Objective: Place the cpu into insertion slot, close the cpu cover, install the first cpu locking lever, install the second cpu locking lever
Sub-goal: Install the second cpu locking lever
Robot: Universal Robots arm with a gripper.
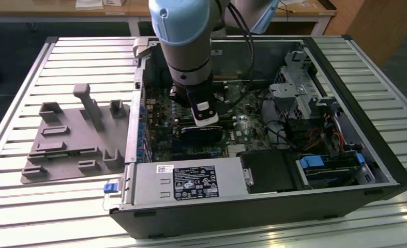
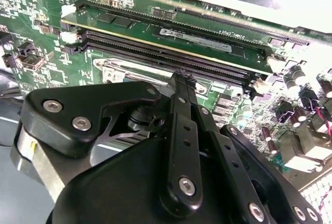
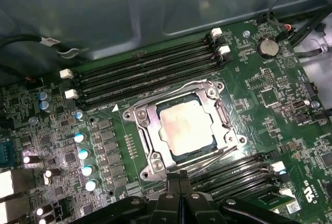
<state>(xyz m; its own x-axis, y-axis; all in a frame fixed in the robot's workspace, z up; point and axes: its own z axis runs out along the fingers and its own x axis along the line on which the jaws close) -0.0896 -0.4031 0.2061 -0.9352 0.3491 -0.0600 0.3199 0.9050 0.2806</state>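
Reaching down into the open black computer case (image 1: 368,170), the grey and pale-blue arm (image 1: 182,41) has its black gripper (image 3: 179,182) poised over the green motherboard (image 3: 270,125). In both wrist views the two black fingers (image 2: 181,86) are pressed together with no gap and nothing held between them. Their tips sit at the edge of the small square insertion slot (image 3: 143,125), just beside a thin metal locking lever (image 3: 218,156) running along that side. The small flat square cpu (image 3: 185,128), with its dull silvery-tan top, lies seated in the slot. The thin silvery-grey metal cpu cover (image 3: 222,116) lies flat around the chip, which shows through its cut-out middle. Long black memory slots (image 3: 150,68) flank the socket on both sides. On the exterior view's left, a grey moulded fixture tray (image 1: 72,144) rests on the slatted metal table (image 1: 24,206), beside the case.
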